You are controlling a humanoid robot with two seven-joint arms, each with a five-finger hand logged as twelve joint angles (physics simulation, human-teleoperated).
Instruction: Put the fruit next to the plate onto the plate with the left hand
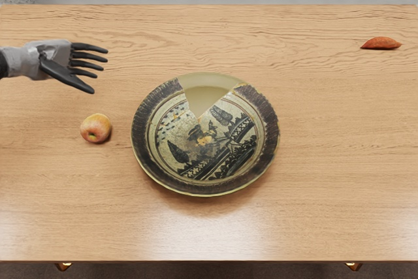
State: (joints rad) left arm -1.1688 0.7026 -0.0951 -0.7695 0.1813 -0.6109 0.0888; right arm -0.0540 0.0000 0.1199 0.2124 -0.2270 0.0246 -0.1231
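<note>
Red-yellow apple [96, 128] is seen just left of the dark patterned ceramic plate [145, 136]; the left hand [72, 65], fingers spread and empty, is held farther back.

No readable text, label, brand, number or sign shows anywhere.

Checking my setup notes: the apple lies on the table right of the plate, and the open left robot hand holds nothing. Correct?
One error: the head view shows the apple on the table left of the plate, not right. The open left robot hand does hold nothing.
</note>
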